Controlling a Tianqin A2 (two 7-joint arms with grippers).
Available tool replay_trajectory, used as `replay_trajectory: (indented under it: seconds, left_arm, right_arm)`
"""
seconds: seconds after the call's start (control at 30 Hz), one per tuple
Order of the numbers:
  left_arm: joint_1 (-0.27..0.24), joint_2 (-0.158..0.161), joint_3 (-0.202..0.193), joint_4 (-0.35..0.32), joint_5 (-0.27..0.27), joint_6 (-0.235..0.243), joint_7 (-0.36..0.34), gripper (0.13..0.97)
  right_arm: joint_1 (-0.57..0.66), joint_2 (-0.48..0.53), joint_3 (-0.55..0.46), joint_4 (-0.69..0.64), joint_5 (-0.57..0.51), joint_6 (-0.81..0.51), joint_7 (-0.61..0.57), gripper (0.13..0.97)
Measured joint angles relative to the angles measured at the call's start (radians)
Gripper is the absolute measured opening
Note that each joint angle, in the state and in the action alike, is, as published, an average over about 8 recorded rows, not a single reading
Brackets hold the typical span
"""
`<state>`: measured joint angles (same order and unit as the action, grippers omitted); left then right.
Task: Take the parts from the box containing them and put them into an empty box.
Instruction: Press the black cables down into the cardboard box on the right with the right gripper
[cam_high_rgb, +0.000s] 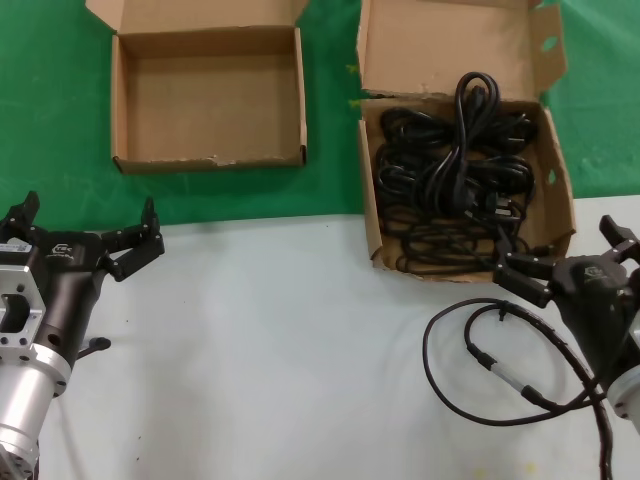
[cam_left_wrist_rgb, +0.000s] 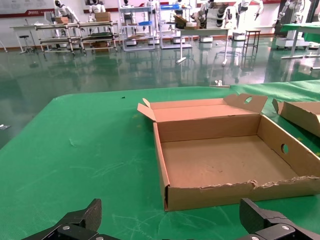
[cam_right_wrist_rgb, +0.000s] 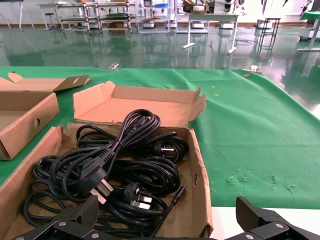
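Note:
The box with the tall lid flap and oval-holed tab (cam_high_rgb: 556, 175) stands at the right on the green cloth, full of black bundled power cords (cam_high_rgb: 450, 180). The cords also show in the right wrist view (cam_right_wrist_rgb: 115, 170). The shallow empty box (cam_high_rgb: 210, 100) with a ragged front edge stands at the left, also in the left wrist view (cam_left_wrist_rgb: 225, 165). My left gripper (cam_high_rgb: 85, 228) is open and empty well above the white table, in front of the empty box. My right gripper (cam_high_rgb: 565, 258) is open and empty just in front of the full box's near right corner.
A thin black robot cable with a silver connector (cam_high_rgb: 500, 370) loops on the white table beside my right arm. The green cloth (cam_high_rgb: 330, 180) covers the far half of the table, the white surface (cam_high_rgb: 280, 350) the near half.

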<state>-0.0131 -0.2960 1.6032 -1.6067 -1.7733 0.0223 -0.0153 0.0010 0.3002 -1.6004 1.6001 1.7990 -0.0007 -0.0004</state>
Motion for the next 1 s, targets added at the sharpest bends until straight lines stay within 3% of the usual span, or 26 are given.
replay_trajectory:
  seconds: [0.43,0.77,1.0]
  left_arm:
    - [0.000,0.000,0.000,0.000,0.000,0.000,0.000,0.966]
    - [0.000,0.000,0.000,0.000,0.000,0.000,0.000,0.909]
    - [0.000,0.000,0.000,0.000,0.000,0.000,0.000,0.815]
  right_arm:
    - [0.000,0.000,0.000,0.000,0.000,0.000,0.000,0.966]
    - [-0.007,0.003,0.021,0.026,0.000,-0.048,-0.032,0.966]
    - [-0.008,0.126,0.029,0.099,-0.048,-0.191,-0.135,0.966]
